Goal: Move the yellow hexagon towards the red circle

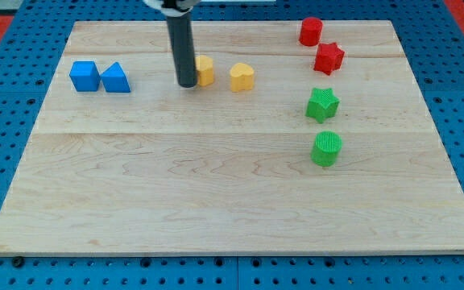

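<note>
The yellow hexagon (205, 70) sits at the upper middle of the wooden board, partly hidden behind my rod. My tip (187, 83) rests on the board right against the hexagon's left side. The red circle (311, 31) stands near the board's top right, well to the right of the hexagon and a little higher. A yellow heart-shaped block (242, 77) lies just to the right of the hexagon, between it and the red blocks.
A red star (329, 58) lies just below the red circle. A green star (322, 105) and a green circle (326, 149) sit lower on the right. A blue cube (84, 76) and a blue triangle (116, 78) sit at the left.
</note>
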You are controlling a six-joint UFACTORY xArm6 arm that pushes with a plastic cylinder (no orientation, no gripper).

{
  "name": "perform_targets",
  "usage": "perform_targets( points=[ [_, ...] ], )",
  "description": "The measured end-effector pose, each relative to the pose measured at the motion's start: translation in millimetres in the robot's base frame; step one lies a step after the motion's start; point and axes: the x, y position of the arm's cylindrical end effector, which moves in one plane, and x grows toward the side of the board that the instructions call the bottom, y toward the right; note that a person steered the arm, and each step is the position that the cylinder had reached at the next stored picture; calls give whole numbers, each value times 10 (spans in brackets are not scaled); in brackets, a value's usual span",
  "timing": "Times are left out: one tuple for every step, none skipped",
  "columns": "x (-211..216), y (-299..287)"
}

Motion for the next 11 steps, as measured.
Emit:
perform_targets(
  points=[
    [-256, 112],
    [-492, 438],
    [-630, 873],
    [-617, 719],
    [-426, 170],
    [135, 86],
    [464, 314],
    [255, 598],
    [-131, 739],
    [-503, 942],
    [-707, 1211]
  ],
)
